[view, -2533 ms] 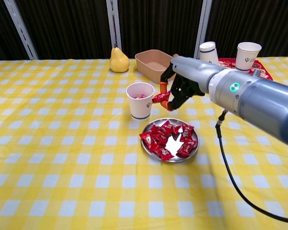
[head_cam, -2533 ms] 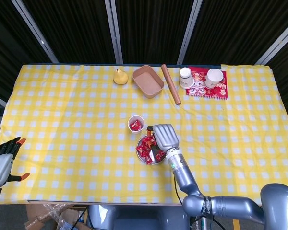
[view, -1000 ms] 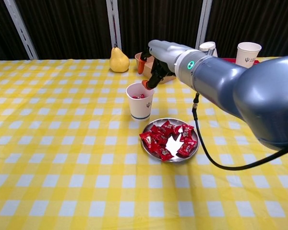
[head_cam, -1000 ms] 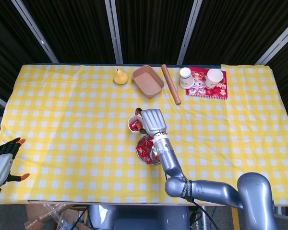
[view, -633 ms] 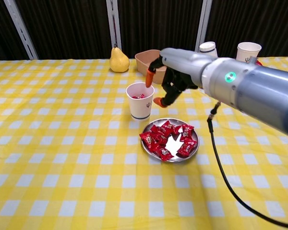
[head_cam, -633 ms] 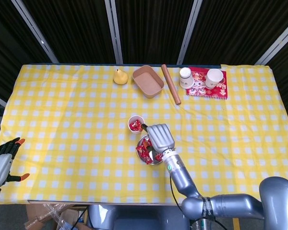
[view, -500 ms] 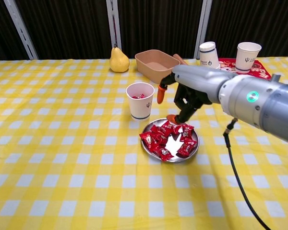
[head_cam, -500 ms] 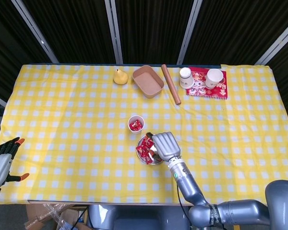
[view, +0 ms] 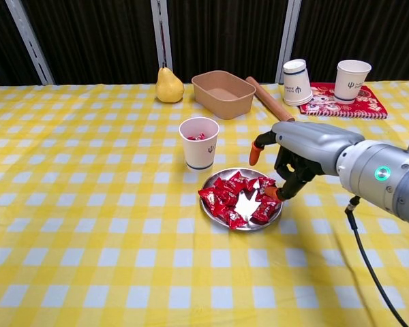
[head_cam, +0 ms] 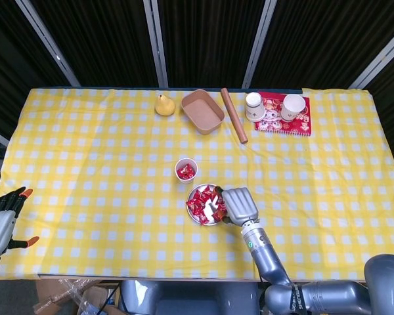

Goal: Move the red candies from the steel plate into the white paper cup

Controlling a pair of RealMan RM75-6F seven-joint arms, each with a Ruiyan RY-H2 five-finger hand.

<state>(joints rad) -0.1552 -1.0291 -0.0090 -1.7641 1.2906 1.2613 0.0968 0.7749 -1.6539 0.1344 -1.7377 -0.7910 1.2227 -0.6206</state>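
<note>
The white paper cup stands upright on the checked cloth with red candies inside. Just right of it and nearer me, the steel plate holds several red candies. My right hand hovers at the plate's right side, fingers apart and empty, with its fingertips down near the candies at the right rim. My left hand stays off the table's left front corner, fingers spread, holding nothing.
Along the back stand a pear, a tan tray, a wooden rolling pin, and two paper cups by a red mat.
The right hand carried a candy to the cup and let it go. It then swung back right and down to the plate's right side. The left hand stayed put.
</note>
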